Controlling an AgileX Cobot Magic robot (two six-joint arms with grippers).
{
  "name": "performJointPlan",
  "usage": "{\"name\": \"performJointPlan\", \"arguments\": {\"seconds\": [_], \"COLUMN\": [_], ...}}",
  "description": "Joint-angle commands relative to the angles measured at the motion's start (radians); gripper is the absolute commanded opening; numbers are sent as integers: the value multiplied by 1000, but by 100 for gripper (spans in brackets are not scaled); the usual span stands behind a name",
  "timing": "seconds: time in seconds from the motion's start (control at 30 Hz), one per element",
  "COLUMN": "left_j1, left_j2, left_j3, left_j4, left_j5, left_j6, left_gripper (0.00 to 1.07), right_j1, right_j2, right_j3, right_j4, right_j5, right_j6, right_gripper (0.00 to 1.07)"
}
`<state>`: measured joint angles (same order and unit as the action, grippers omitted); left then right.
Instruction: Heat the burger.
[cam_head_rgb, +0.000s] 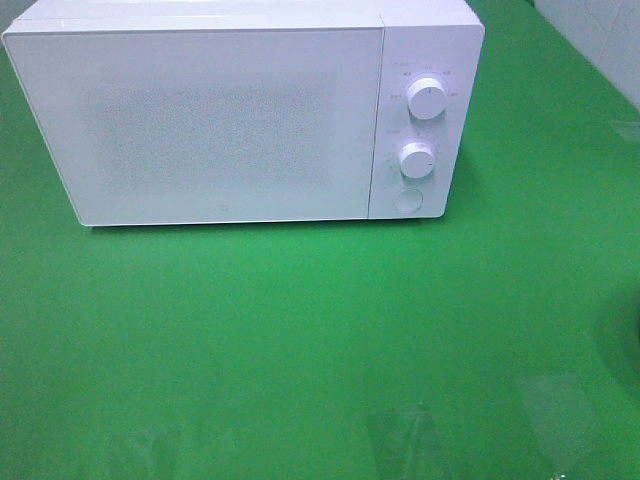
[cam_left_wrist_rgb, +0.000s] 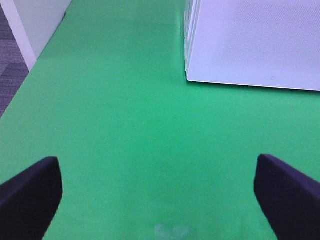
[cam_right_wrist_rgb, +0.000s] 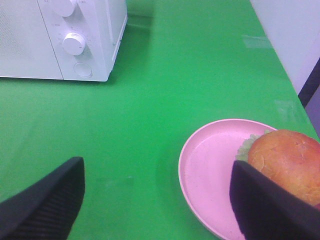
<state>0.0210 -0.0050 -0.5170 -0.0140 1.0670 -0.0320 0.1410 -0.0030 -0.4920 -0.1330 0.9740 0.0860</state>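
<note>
The burger (cam_right_wrist_rgb: 287, 159), golden-brown bun over green lettuce, sits on the far side of a round pink plate (cam_right_wrist_rgb: 207, 170) on the green table. It shows only in the right wrist view. My right gripper (cam_right_wrist_rgb: 157, 210) is open, high over the table just short of the plate; one finger (cam_right_wrist_rgb: 267, 207) covers part of the plate and the burger's edge. My left gripper (cam_left_wrist_rgb: 157, 200) is open over bare green table, with the microwave's (cam_left_wrist_rgb: 260, 40) corner ahead of it. The white microwave (cam_head_rgb: 200, 110) stands at the back with its door shut. Neither gripper shows in the high view.
The microwave's panel has two round knobs (cam_head_rgb: 427, 98) (cam_head_rgb: 416, 158) and a round button (cam_head_rgb: 406, 200). A white panel (cam_left_wrist_rgb: 40, 20) and grey floor border the table on the left arm's side. A pale wall (cam_right_wrist_rgb: 295, 35) runs along the table edge beyond the plate.
</note>
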Motion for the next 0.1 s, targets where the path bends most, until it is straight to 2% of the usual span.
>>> {"name": "performJointPlan", "arguments": {"seconds": [0.03,0.1], "left_j1": [2,2], "left_j2": [-25,-25], "left_j3": [1,1], "left_j4": [2,2], "left_j5": [0,0], "left_j6": [3,3], "left_gripper": [98,98], "right_j1": [-7,-7], "right_j2": [-28,-28], "right_j3": [1,1], "right_j4": [-2,-2], "right_j5": [-12,-12], "right_j6": [-7,-7], "right_gripper": [76,76]}}
